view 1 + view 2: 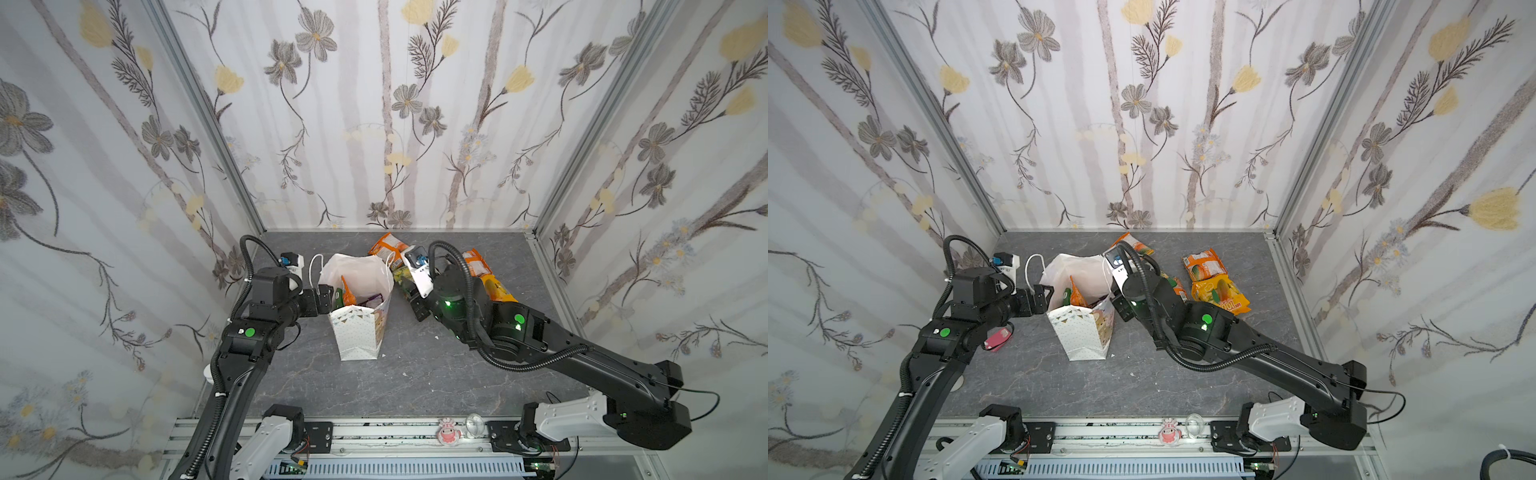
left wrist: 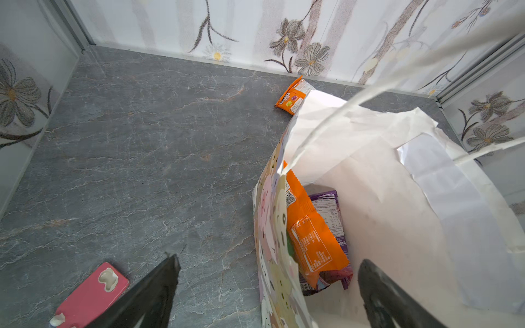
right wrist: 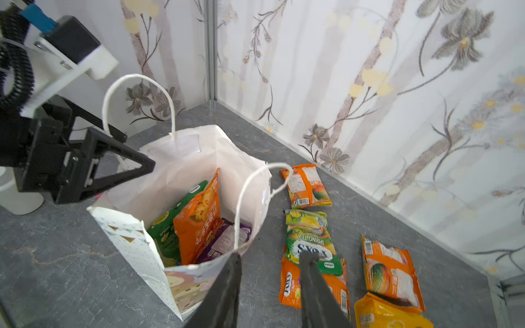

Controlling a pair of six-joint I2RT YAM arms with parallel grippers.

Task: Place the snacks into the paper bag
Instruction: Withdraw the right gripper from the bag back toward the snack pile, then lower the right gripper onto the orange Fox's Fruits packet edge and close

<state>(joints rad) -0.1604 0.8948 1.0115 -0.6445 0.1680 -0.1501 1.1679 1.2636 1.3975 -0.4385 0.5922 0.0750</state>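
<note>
The white paper bag (image 1: pixel 359 336) (image 1: pixel 1084 336) stands upright mid-table, mouth open. Inside it lie an orange packet (image 3: pixel 199 218), a green one (image 3: pixel 164 235) and a purple one (image 2: pixel 329 207). My left gripper (image 2: pixel 269 261) (image 1: pixel 328 297) is open and straddles the bag's left wall, one finger outside and one inside, not clamping it. My right gripper (image 3: pixel 272 255) hangs by the bag's right rim, jaws apart over the edge of some snack packets, holding nothing. More snacks lie right of the bag: a green-yellow packet (image 3: pixel 309 238), orange ones (image 3: pixel 306 186) (image 3: pixel 389 272) and a yellow one (image 1: pixel 1221 293).
A pink flat case (image 1: pixel 996 338) (image 2: pixel 91 295) lies on the table left of the bag, beside my left arm. Another orange packet (image 1: pixel 1133 245) sits behind the bag near the back wall. Flowered walls close the table on three sides; a metal rail (image 1: pixel 374 432) runs along the front.
</note>
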